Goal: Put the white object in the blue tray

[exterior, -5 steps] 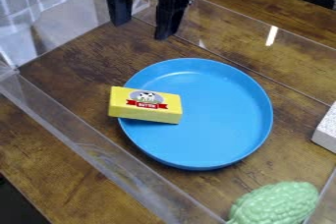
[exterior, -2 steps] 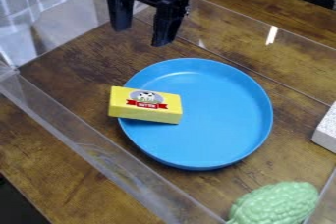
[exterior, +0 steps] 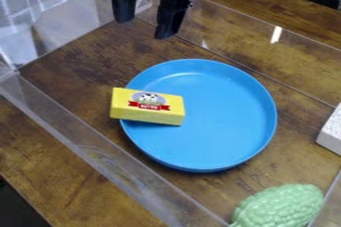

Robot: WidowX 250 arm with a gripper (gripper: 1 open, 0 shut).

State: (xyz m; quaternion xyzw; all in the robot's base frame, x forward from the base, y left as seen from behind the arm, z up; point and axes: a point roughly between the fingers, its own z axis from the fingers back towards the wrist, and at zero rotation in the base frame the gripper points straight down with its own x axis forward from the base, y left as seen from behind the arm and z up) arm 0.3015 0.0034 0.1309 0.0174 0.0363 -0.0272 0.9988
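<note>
White dotted block (exterior: pixel 332 130), right of the round blue plastic tray (exterior: pixel 200 114), remains untouched; black jaws (exterior: pixel 144 26), apart, have shifted slightly higher in view, so reaching it still lies ahead.

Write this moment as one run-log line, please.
fingers: open, nothing held | white object: on table, right of blue tray | yellow block: overlapping tray's left rim | placement: not yet done
</note>
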